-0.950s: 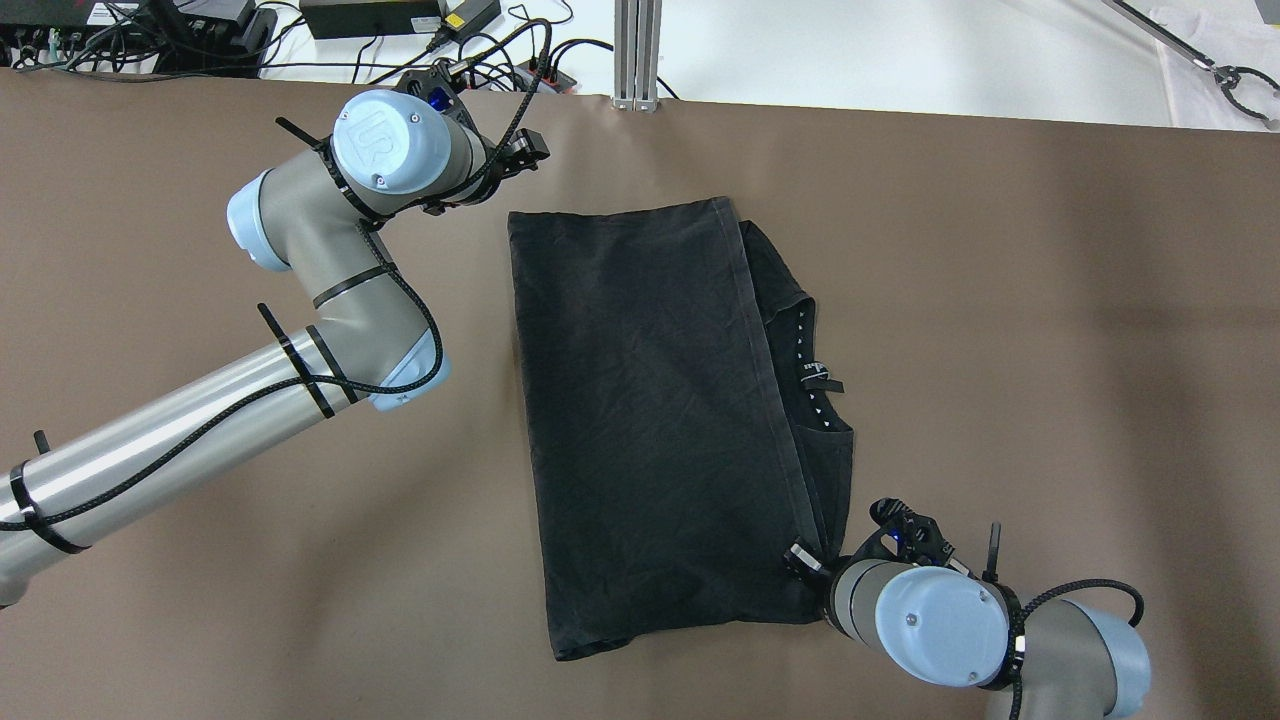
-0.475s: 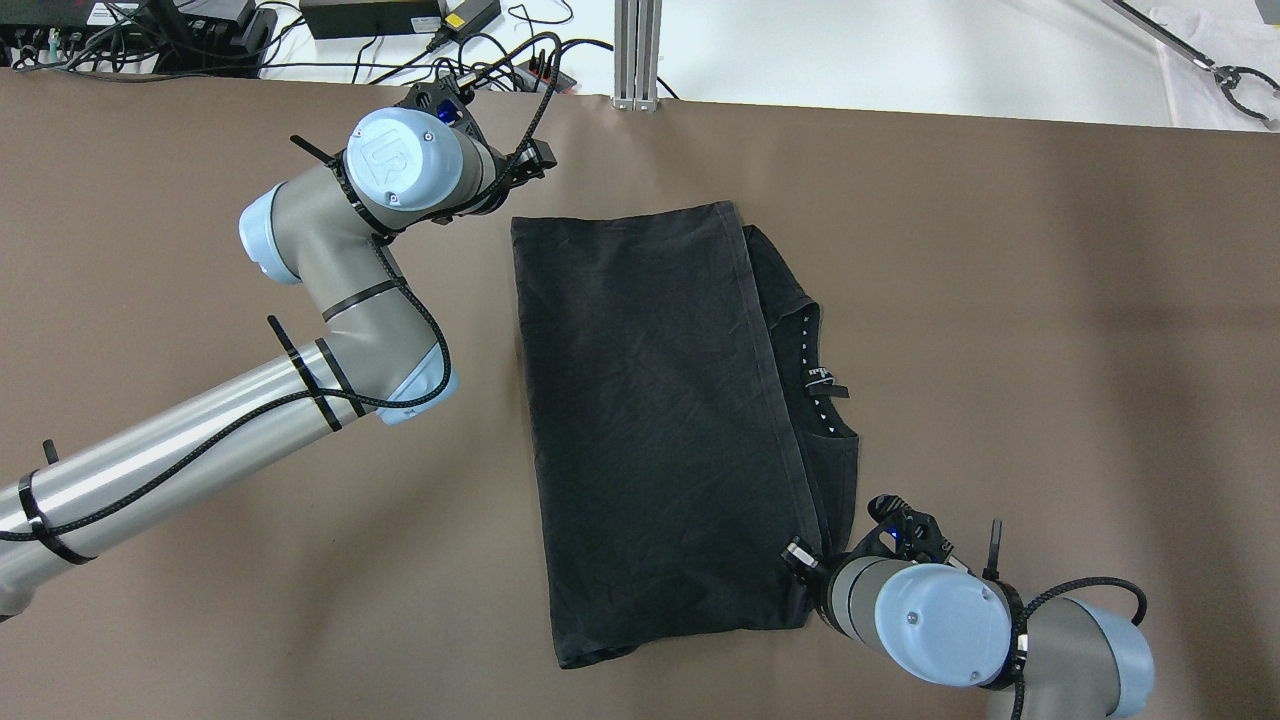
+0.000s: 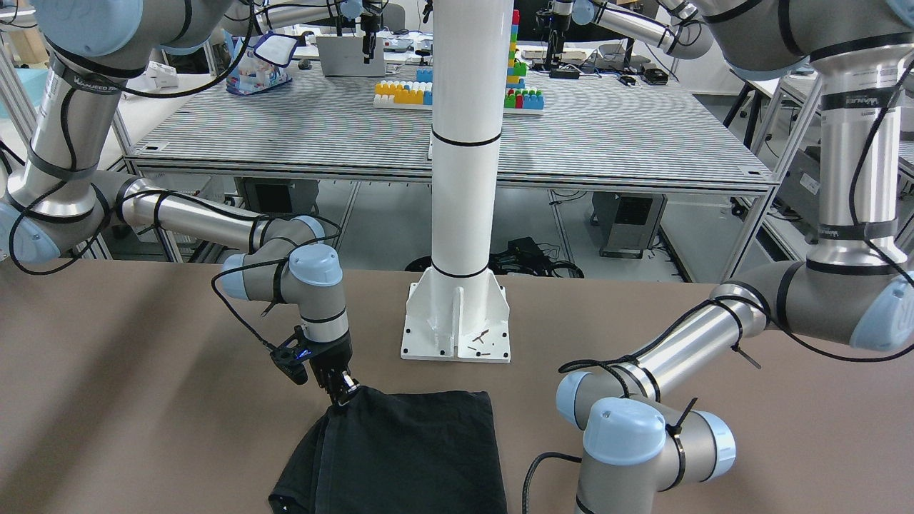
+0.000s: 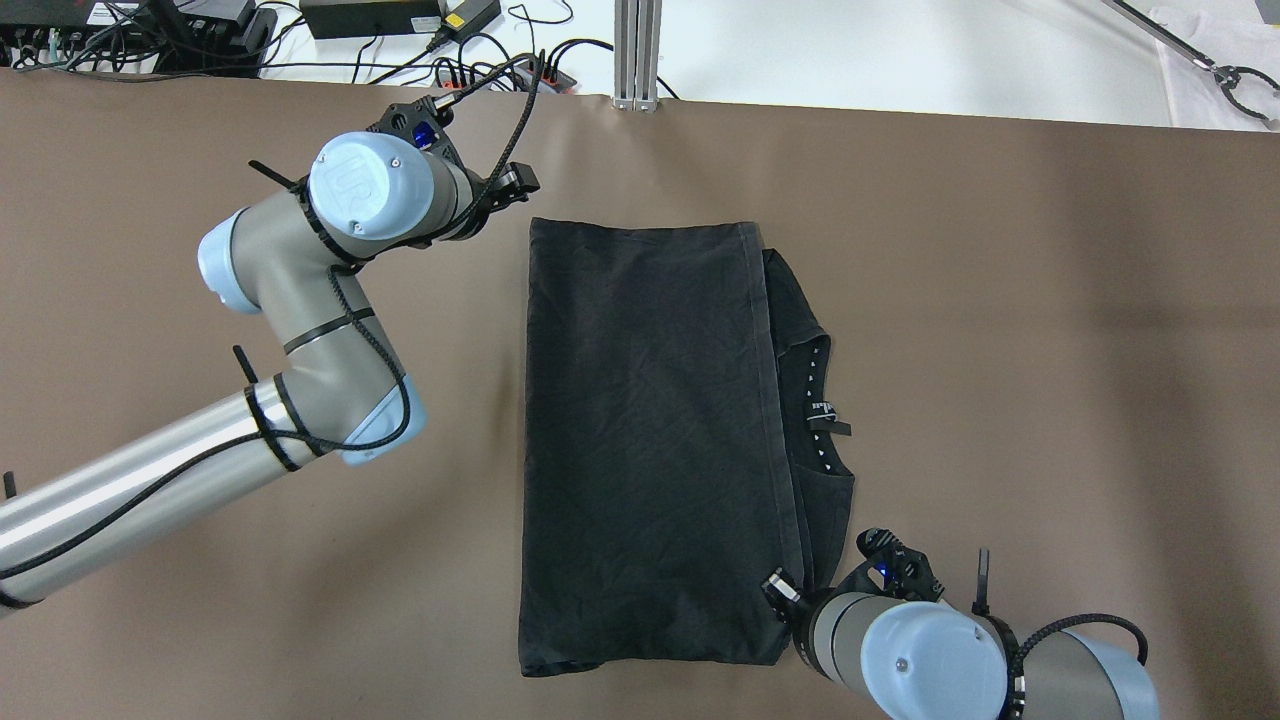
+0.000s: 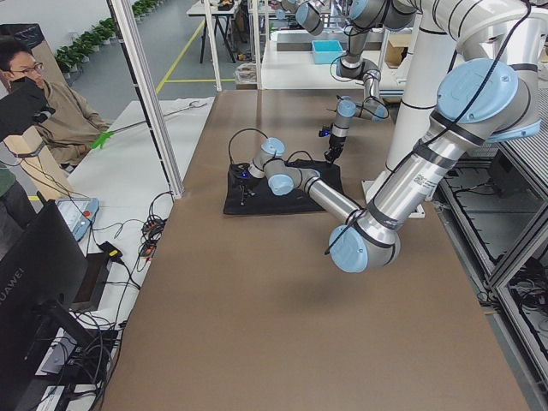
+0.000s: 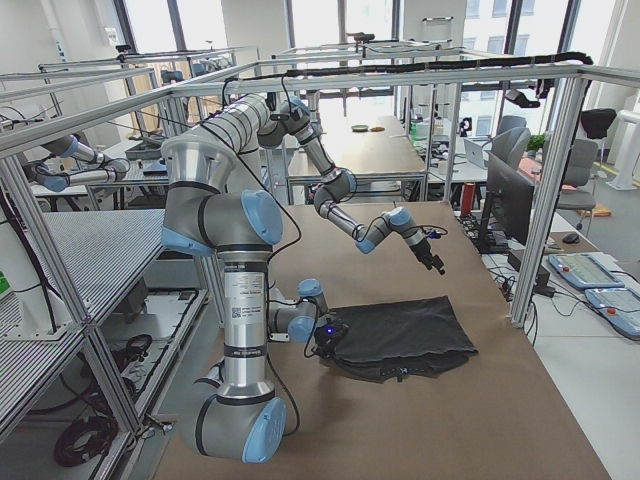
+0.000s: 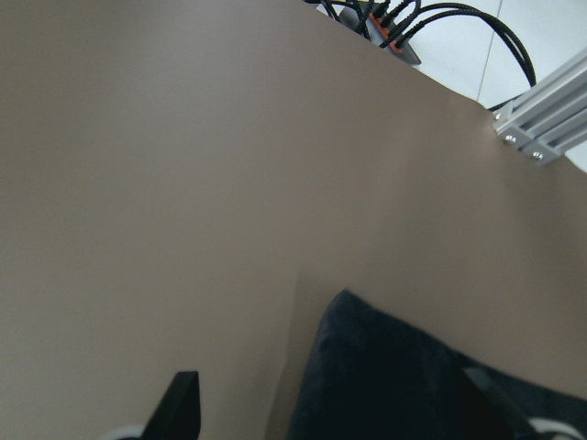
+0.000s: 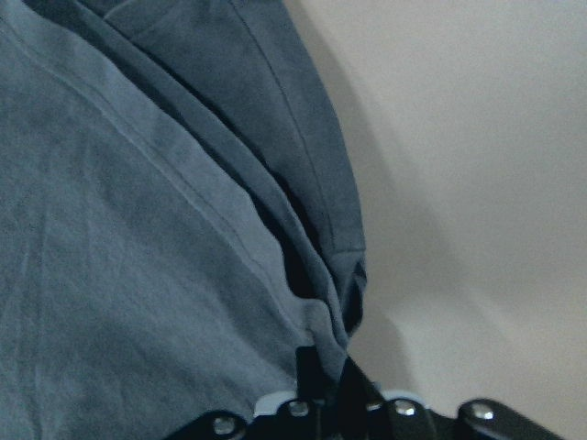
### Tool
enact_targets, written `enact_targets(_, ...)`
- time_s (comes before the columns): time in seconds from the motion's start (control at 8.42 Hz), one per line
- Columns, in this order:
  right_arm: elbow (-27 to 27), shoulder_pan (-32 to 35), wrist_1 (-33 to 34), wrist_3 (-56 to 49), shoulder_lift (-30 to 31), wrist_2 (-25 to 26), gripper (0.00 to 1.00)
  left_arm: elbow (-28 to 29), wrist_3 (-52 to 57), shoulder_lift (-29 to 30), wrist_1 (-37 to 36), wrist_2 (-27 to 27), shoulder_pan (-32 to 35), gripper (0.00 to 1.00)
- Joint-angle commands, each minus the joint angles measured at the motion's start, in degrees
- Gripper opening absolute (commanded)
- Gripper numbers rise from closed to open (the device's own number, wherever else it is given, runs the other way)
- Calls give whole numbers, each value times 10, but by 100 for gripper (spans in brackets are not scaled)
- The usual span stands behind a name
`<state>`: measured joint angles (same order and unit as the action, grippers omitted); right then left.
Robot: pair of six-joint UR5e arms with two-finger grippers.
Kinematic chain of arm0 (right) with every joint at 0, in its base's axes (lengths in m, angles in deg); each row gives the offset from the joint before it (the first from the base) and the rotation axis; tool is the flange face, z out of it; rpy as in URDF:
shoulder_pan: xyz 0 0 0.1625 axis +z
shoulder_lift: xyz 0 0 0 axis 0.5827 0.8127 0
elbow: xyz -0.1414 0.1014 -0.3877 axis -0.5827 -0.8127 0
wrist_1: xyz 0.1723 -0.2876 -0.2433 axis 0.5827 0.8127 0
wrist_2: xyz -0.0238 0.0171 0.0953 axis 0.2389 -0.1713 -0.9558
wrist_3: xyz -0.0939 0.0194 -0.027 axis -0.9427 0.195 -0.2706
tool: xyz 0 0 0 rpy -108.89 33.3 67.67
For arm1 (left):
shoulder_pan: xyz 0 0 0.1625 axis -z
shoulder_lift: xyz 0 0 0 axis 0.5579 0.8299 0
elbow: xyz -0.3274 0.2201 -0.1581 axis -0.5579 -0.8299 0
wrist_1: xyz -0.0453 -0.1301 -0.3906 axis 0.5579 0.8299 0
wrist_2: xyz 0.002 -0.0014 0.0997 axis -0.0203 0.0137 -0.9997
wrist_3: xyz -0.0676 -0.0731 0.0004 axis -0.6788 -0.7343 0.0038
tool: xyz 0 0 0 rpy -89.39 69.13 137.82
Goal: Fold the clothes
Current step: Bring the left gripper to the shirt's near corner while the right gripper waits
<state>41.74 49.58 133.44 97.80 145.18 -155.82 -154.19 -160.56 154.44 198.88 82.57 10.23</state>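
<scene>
Overhead exterior shows the garment (image 4: 650, 440) lying flat mid-table (image 4: 1000, 300), its long side running near to far. It is folded over itself, with a hemmed edge (image 4: 765, 400) on top and the collar (image 4: 822, 405) peeking out along the right.

The cloth looks thin, limp and light. It should drape and slide on the smooth table, and the stacked layers could shear apart if it is pulled by one point. Corners and the hemmed edge are the firmest places to pinch, and taking two corners of one short end together should keep the fold square.

The right gripper (image 3: 344, 387) is clenched on the near right corner, with several layers bunched in its jaws in the right wrist view. The left gripper (image 4: 518, 183) sits just past the far left corner with its fingers (image 7: 183, 408) spread wide and nothing between them but the cloth corner below. The exterior right view suggests it hangs above the table.

How many layers the right jaws hold cannot be counted. The sleeves and underside are covered by the top layer. The front-facing view cuts off the far part of the garment, and the right wrist hides its own fingertips from overhead. The side views are too small for fold detail.
</scene>
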Motion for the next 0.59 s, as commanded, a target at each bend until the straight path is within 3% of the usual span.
enact_targets(0.0, 16, -38, 4, 64, -11, 6, 0, -211, -46, -163, -13, -3, -87, 100)
enact_targets(0.12, 16, -38, 4, 65, -12, 7, 0, -287, -96, -221, -13, -12, -137, 100)
enact_targets(0.24, 17, -37, 4, 65, -12, 7, 0, -333, -158, -249, -13, -59, -203, 100)
enact_targets(0.47, 17, -37, 4, 65, -11, 9, 0, -348, -230, -265, -14, -162, -335, 100)
